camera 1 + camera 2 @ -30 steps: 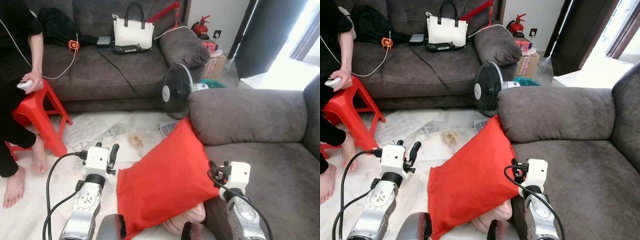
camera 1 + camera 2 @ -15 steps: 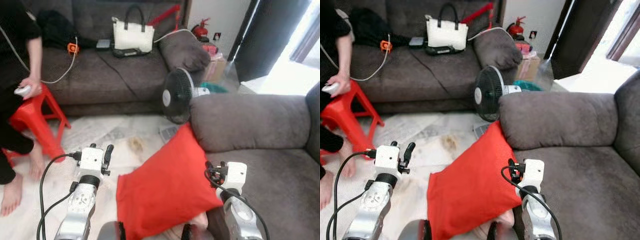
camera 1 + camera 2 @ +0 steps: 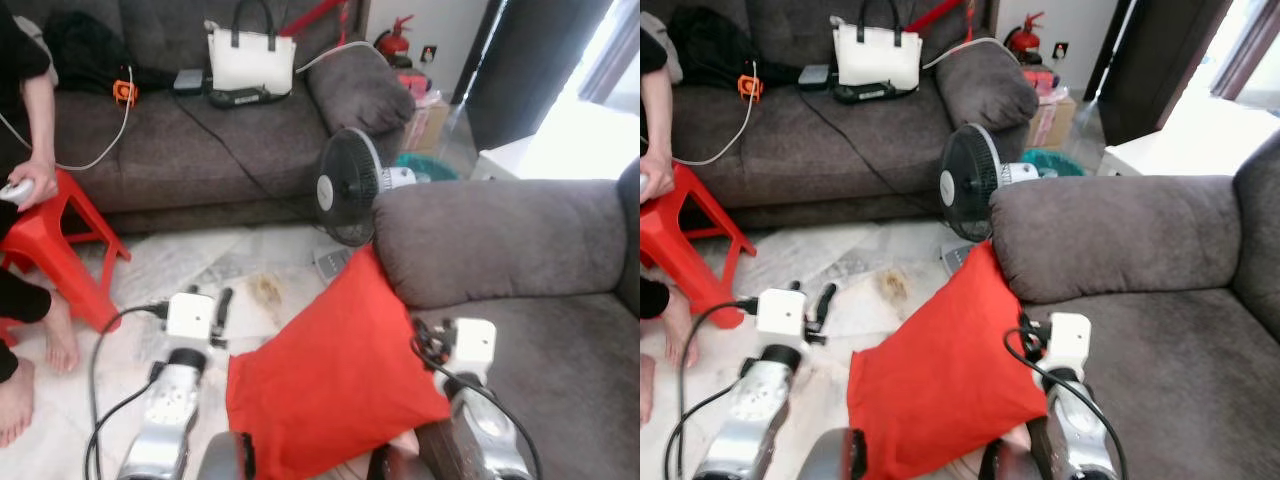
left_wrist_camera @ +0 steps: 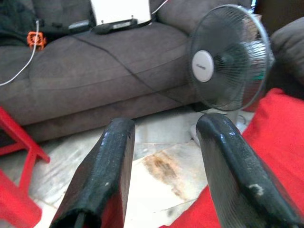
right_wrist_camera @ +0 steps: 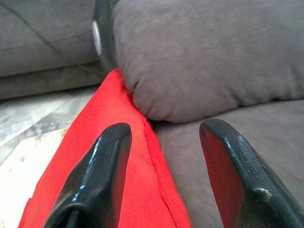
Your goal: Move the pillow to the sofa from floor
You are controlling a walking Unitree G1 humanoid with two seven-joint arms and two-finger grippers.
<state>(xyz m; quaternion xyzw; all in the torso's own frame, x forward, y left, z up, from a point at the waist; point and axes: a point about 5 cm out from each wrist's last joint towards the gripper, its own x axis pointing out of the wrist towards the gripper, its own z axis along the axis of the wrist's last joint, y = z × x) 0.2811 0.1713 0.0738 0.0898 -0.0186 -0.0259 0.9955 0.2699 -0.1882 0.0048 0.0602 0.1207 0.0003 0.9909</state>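
Two hands flank the pillow [image 3: 335, 375]: left hand [image 4: 164, 166] with fingers spread, just off its floor-side edge; right hand [image 5: 164, 175] likewise spread, astride the edge nearest the sofa seat. Nothing pinched by either. Pillow tilted, top corner leaning against the sofa [image 3: 560, 340] armrest [image 3: 490, 235], lower part down toward the floor [image 3: 150, 270] between the arms. Fan [image 3: 345, 185] close behind; person beside red stool [image 3: 55, 240] well apart. Recommended, as judgement: press both hands inward against opposite edges, lift clear of the armrest, swing over the seat, avoiding the fan.
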